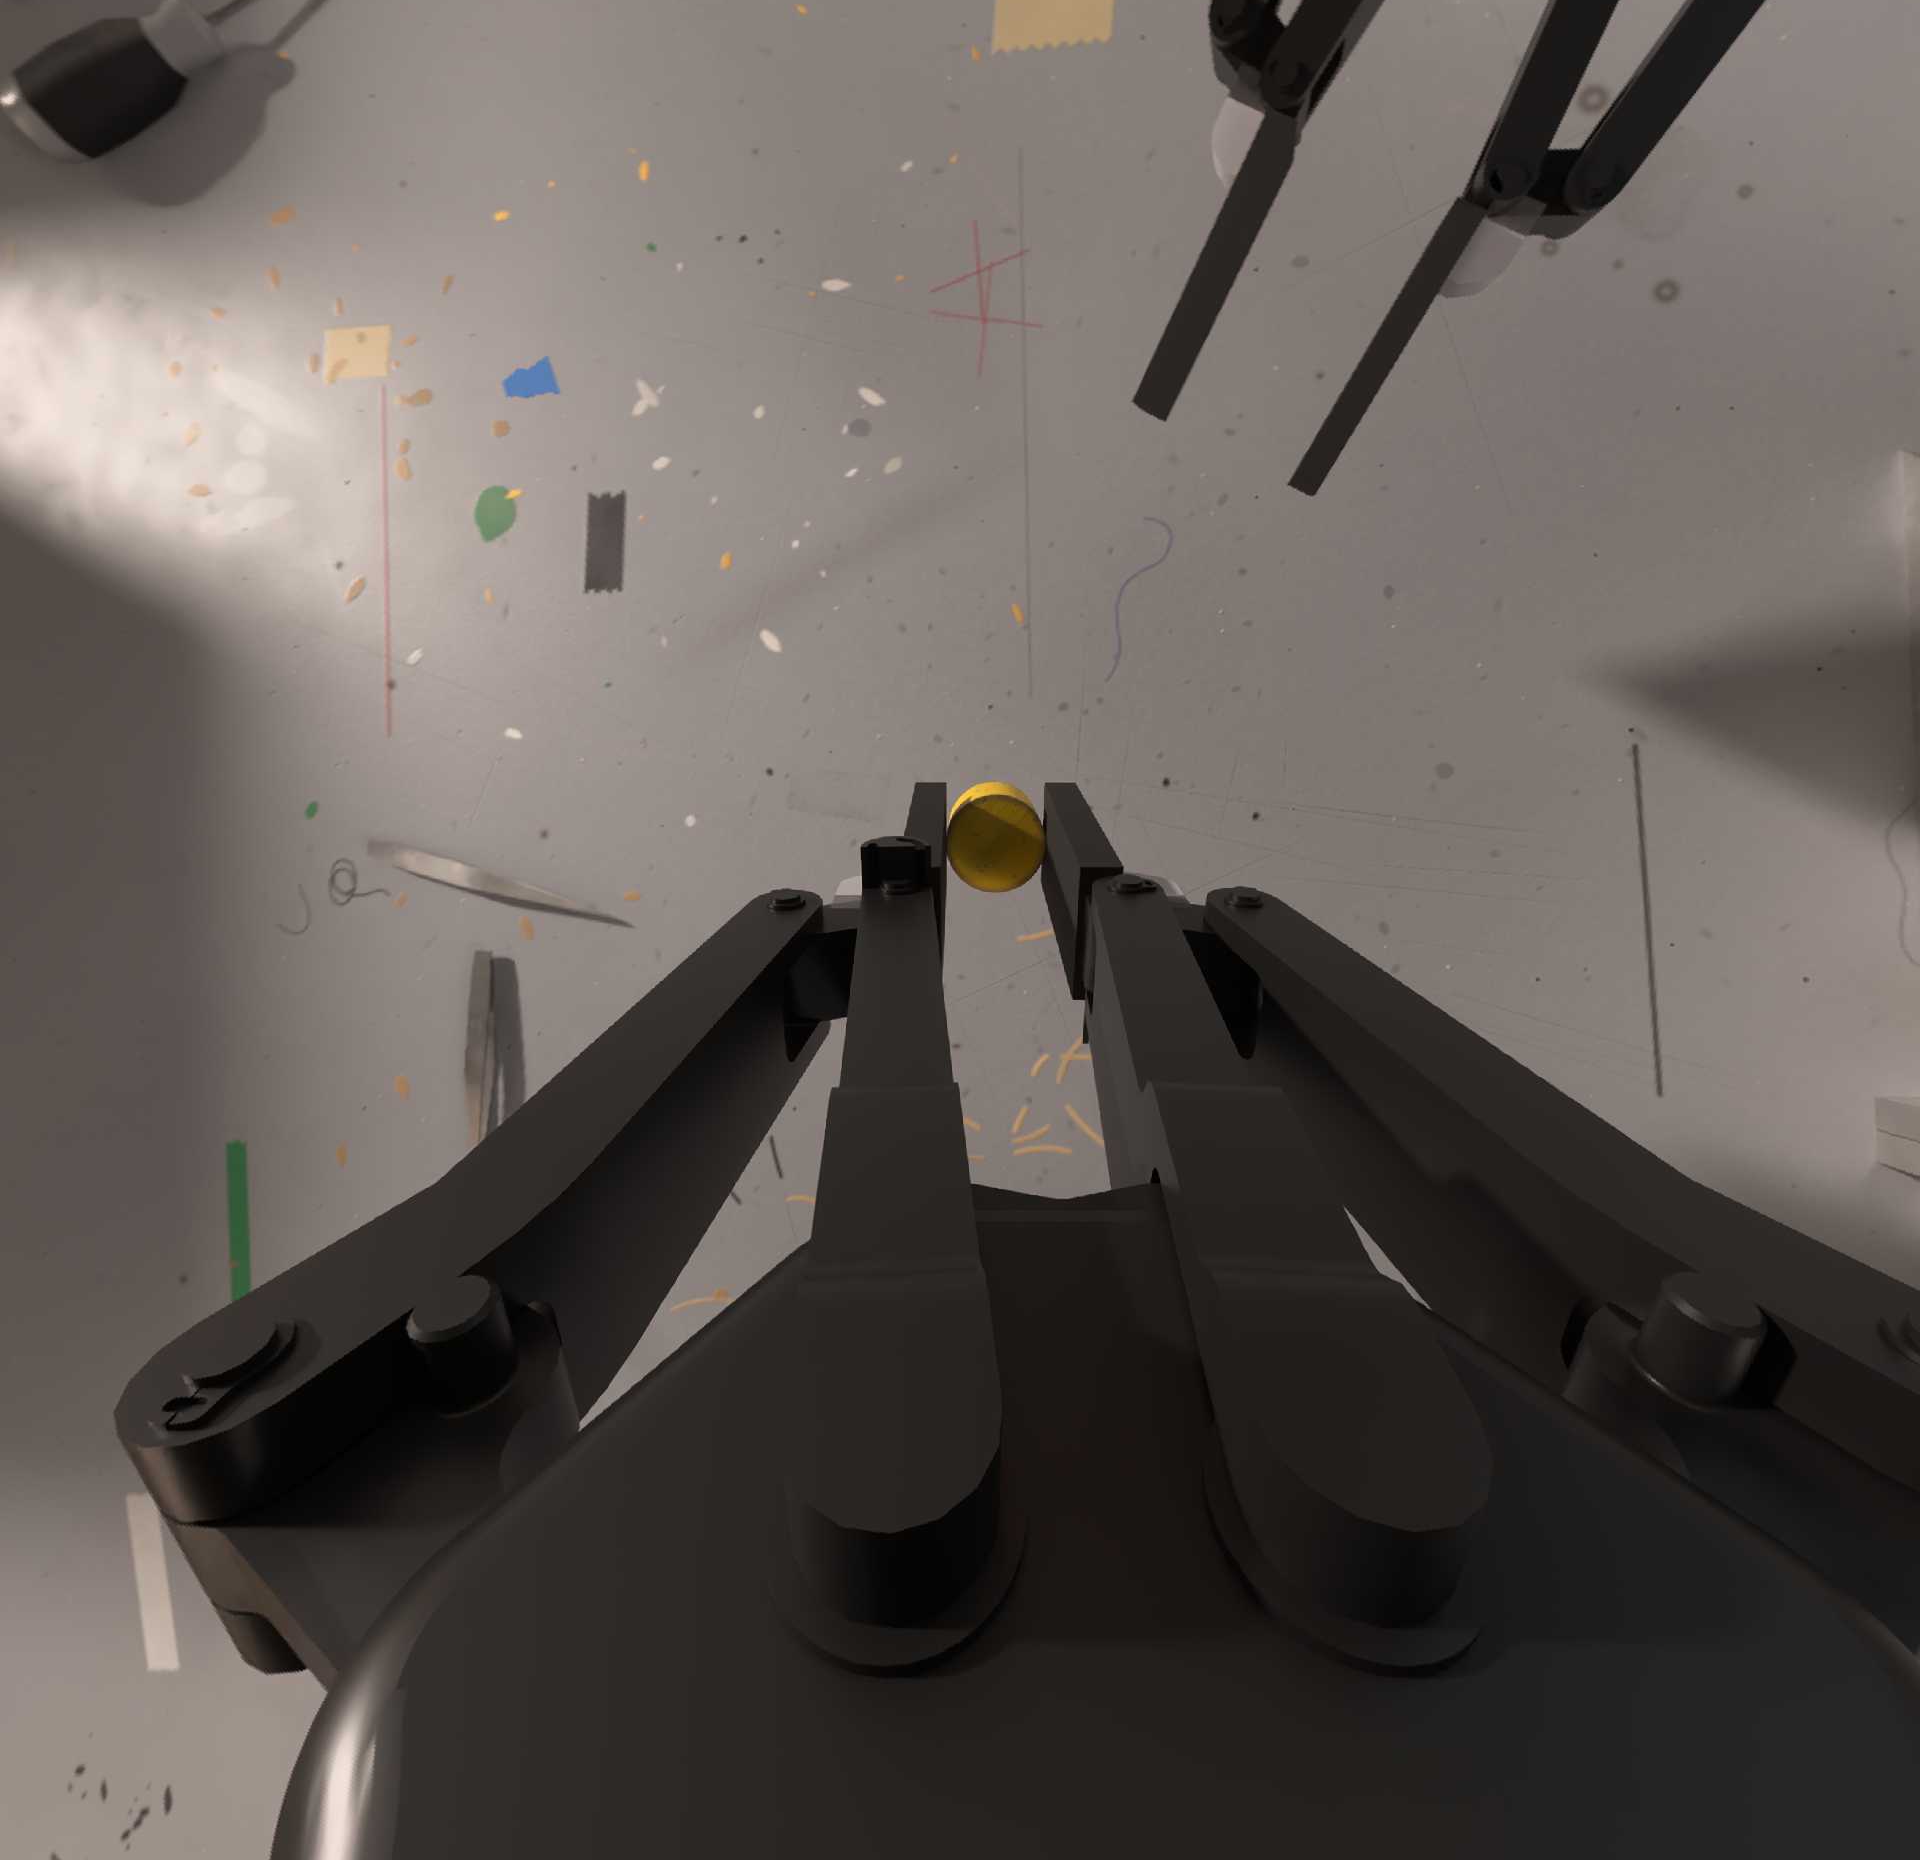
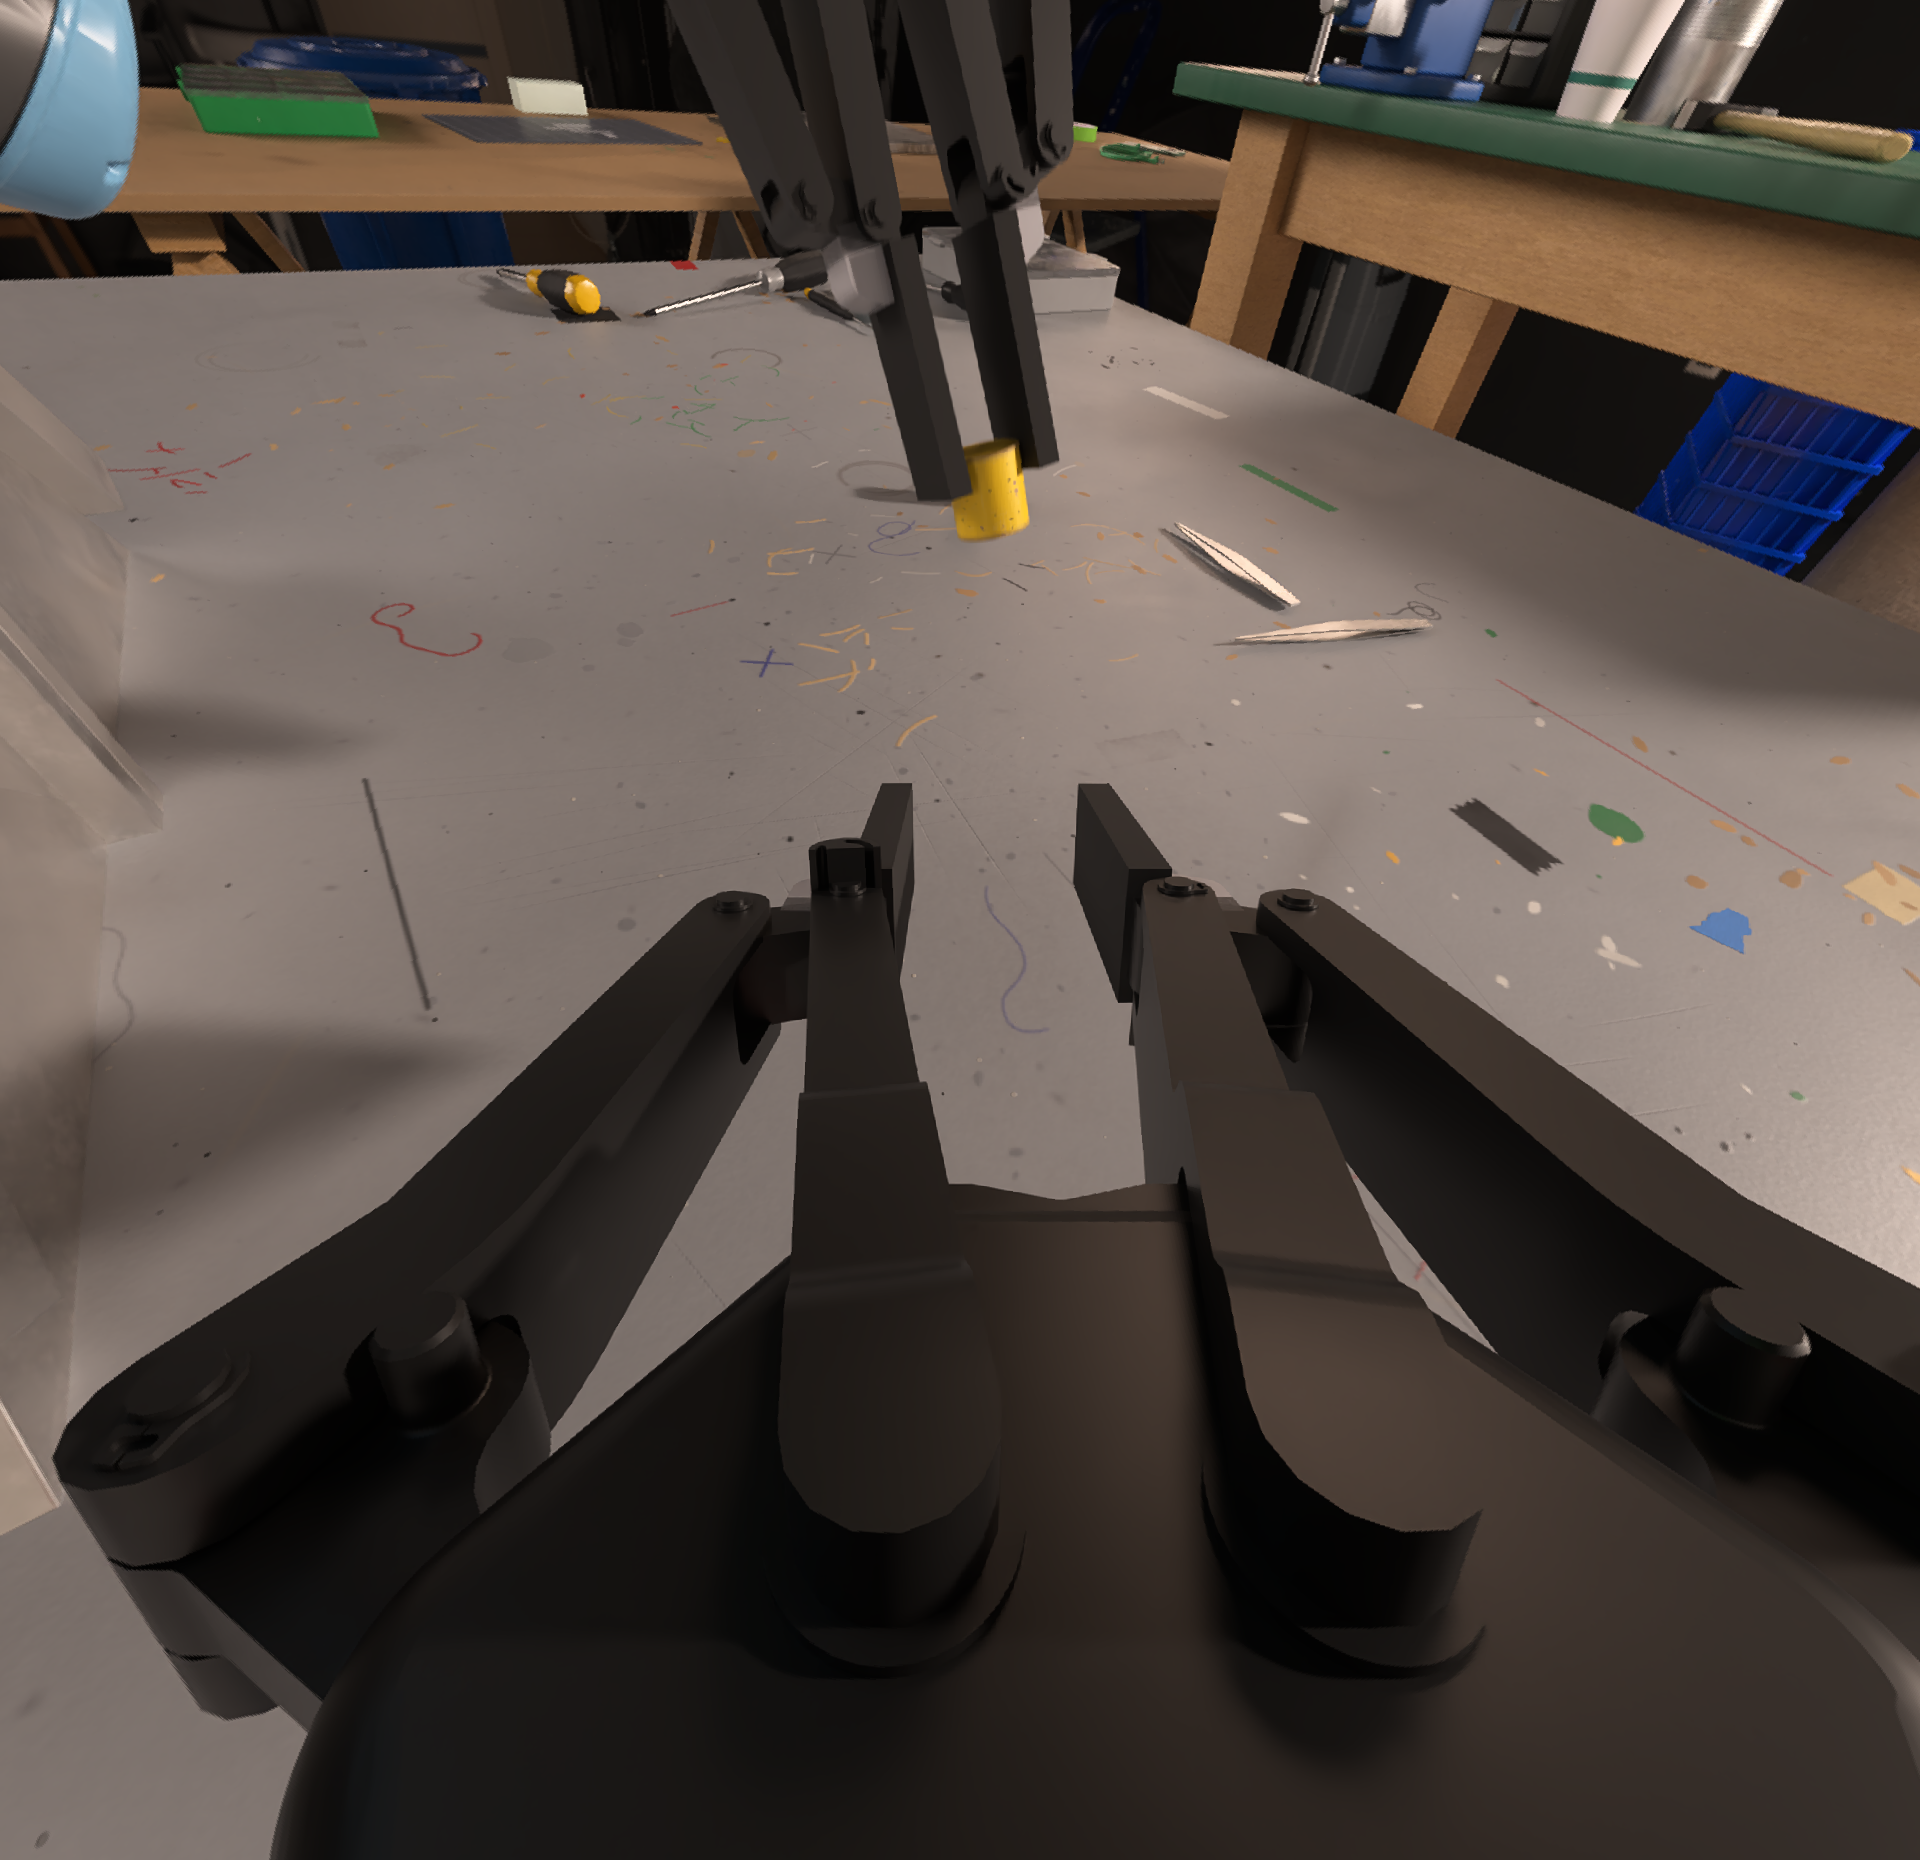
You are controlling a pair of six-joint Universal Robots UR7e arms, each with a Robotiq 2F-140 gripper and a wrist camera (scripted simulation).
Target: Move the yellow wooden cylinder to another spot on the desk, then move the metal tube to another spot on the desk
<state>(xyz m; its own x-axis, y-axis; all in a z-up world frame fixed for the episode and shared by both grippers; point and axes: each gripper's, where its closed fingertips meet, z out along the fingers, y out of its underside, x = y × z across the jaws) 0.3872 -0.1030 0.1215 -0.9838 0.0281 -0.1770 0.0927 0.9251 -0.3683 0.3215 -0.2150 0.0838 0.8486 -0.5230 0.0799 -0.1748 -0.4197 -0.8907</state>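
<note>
Left gripper has its jaws clamped on the short yellow wooden cylinder, end-on from above, held well above the grey scuffed worktop, probably mid-transfer. Right gripper idles nearby, jaws partly open, empty. Metal tube: can't tell where. Shavings, tape scraps around the cylinder; wooden benches beyond.

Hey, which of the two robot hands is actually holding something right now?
The left hand: its fingers are shut on the yellow wooden cylinder, held above the desk. The right hand is open with nothing between its fingers.
</note>
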